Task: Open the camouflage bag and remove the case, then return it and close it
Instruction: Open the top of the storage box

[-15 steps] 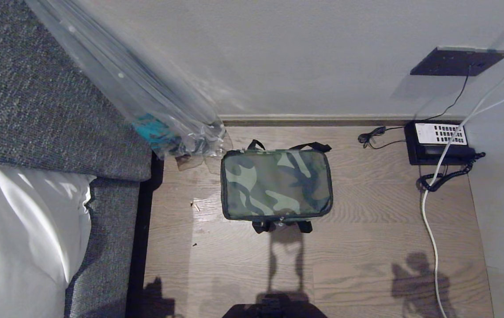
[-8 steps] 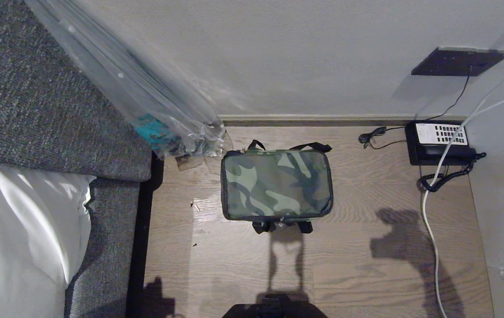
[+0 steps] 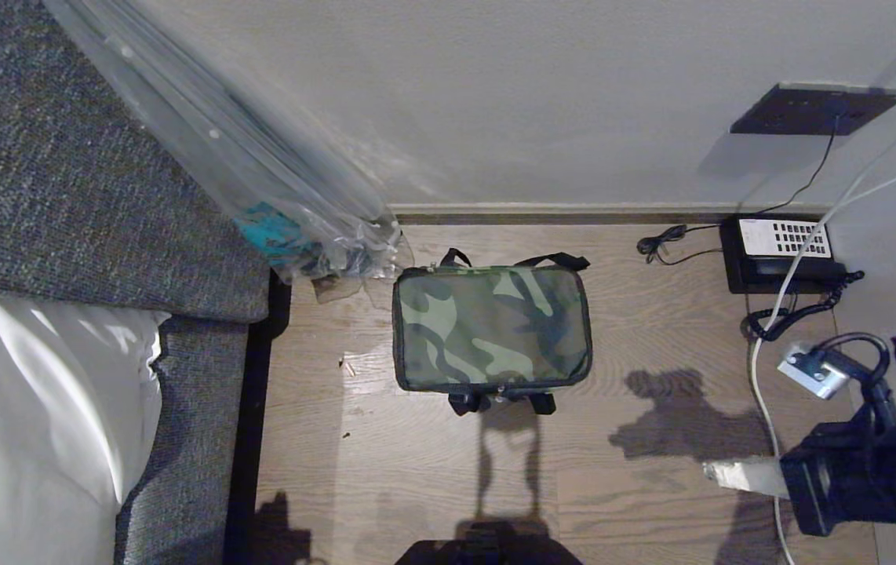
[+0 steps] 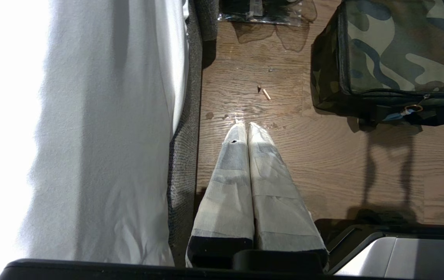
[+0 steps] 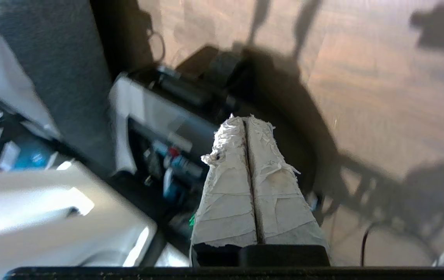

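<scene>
The camouflage bag (image 3: 492, 327) was found zipped shut on the wooden floor (image 3: 652, 439), beside the bed (image 3: 40, 408). The right gripper (image 3: 711, 471) was observed well apart from it, fingers pressed together, empty. The left gripper (image 4: 243, 125) was likewise closed, empty.

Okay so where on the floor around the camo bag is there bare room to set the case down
Bare wood floor lies right of the camouflage bag, up to the white cable, and in front of the bag. Left of it a narrower strip runs to the sofa. It is crowded behind-left, by the clear plastic bag, and far right, around the phone.
</scene>
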